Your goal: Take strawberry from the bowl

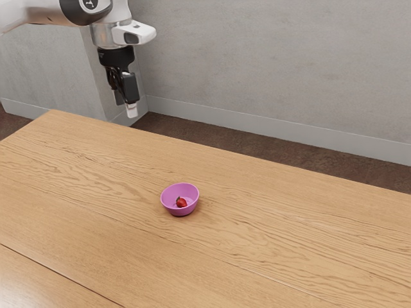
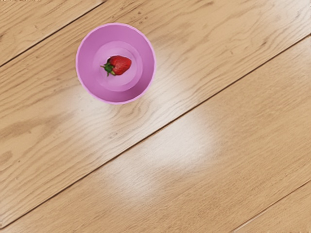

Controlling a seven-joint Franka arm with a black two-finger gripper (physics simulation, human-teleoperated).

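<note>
High above the table at the exterior view's upper left hangs my black gripper [image 1: 125, 104], pointing down. Its two pale fingertips stand apart with nothing seen between them, so it is open. A small pink-purple bowl [image 1: 168, 200] stands upright on the table, lower than the gripper and near the exterior view's middle. Inside it lies a red strawberry [image 1: 182, 203]. In the wrist view the round bowl [image 2: 85, 63] is seen from above, and the strawberry [image 2: 120, 65] rests on its side on the bowl's floor, green leaves at one end.
A wooden table [image 1: 270, 212] with long plank seams spreads around the bowl. Its far edge runs across the exterior view, and a grey wall [image 1: 276, 64] with a pale baseboard rises beyond a strip of brown floor.
</note>
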